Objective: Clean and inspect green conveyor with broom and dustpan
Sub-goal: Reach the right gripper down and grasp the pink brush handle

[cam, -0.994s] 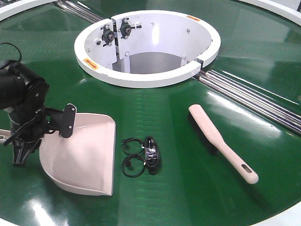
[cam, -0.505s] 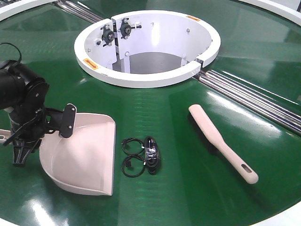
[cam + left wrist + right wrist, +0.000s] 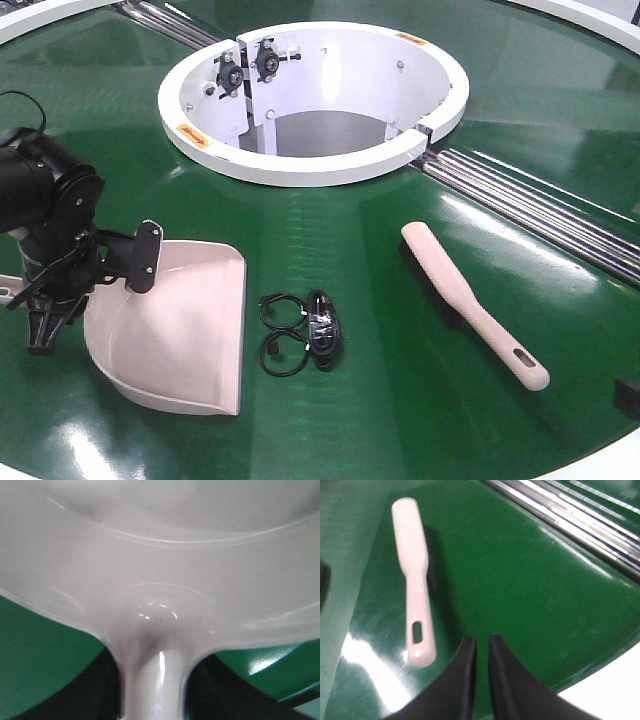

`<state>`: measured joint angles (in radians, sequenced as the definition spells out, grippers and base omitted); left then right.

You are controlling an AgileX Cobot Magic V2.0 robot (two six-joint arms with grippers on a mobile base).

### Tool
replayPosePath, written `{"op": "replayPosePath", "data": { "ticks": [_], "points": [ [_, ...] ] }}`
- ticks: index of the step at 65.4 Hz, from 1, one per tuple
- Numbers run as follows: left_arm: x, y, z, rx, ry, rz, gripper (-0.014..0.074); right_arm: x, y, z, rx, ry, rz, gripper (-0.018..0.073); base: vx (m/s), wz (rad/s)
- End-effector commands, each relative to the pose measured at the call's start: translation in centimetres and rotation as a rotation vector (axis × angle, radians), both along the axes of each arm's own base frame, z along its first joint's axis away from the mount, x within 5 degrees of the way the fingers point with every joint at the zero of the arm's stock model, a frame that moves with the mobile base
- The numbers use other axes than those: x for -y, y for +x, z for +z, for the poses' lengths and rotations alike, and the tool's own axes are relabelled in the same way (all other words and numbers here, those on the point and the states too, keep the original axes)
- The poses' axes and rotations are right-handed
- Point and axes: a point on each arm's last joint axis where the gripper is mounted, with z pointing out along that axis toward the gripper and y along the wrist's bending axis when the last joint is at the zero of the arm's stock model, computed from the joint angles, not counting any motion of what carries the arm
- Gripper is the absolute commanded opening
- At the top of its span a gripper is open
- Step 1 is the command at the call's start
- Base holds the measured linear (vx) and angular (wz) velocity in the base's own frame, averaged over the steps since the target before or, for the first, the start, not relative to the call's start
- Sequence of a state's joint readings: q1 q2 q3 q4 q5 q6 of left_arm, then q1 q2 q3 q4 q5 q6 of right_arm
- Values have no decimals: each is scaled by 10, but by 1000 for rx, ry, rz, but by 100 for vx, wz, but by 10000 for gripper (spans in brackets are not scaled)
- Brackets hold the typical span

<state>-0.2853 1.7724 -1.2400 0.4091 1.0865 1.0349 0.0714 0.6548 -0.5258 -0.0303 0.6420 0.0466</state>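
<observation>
One green conveyor: carries everything; white ring housing behind.
dustpan: flat, at left; left gripper clamped on its handle.
broom: lying at right, untouched.
right gripper: empty, fingers nearly together, well short of the broom handle.
black cable bundle: between dustpan and broom.

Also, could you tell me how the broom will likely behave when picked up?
The broom looks like rigid moulded plastic, so probably stiff and light. Its glossy narrow handle may slip; lying flat, it should slide rather than roll.
</observation>
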Motion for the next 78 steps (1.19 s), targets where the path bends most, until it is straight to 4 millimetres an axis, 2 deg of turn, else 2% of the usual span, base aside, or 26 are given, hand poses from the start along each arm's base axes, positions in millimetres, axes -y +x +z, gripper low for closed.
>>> {"op": "replayPosePath", "data": {
  "ticks": [1, 13, 24, 40, 59, 78],
  "points": [
    [2, 1, 21, 90, -20, -8, -6, -8, 12, 23, 10, -44, 83, 176, 0, 0],
    [2, 1, 21, 90, -20, -8, -6, -30, 37, 35, -99, -76, 207, 397, 0, 0],
    [2, 1, 21, 90, -20, -8, -6, -46, 74, 37, -225, -67, 212, 503, 0, 0],
    [2, 1, 21, 90, -20, -8, -6, -59, 126, 28, -430, -128, 229, 515, 0, 0],
    [2, 1, 21, 90, -20, -8, -6, -78, 184, 1, -610, -179, 269, 508, 0, 0],
    [2, 1, 21, 90, -20, -8, -6, -87, 216, -39, -764, -204, 272, 508, 0, 0]
  ]
}}
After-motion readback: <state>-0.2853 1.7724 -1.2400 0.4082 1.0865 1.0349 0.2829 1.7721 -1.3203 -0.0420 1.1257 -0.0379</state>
